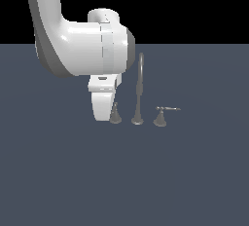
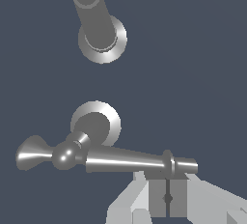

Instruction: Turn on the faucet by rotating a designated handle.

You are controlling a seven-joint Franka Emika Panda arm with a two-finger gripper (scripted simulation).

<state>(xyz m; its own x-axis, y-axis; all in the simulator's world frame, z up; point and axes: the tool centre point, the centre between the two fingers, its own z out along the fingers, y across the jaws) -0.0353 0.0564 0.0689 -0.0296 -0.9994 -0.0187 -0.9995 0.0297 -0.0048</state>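
Note:
The faucet (image 1: 138,91) is a small grey set with a tall gooseneck spout and two cone-based handles. The handle (image 1: 115,115) stands at the exterior view's left of the spout, partly hidden by my white hand. In the wrist view the handle's cone base (image 2: 95,123) carries a long lever rod (image 2: 130,161) lying crosswise. My gripper (image 2: 167,182) is shut, its two pads pressed together with nothing between them, right beside the rod's thin end. Whether they touch it I cannot tell. In the exterior view the gripper (image 1: 104,116) reaches down to the floor next to the handle.
The twin handle (image 1: 160,118), with its lever pointing to the exterior view's right, stands on the spout's other side. The spout's round base (image 2: 102,37) shows beyond the handle in the wrist view. A flat dark blue-grey floor (image 1: 194,181) surrounds the set.

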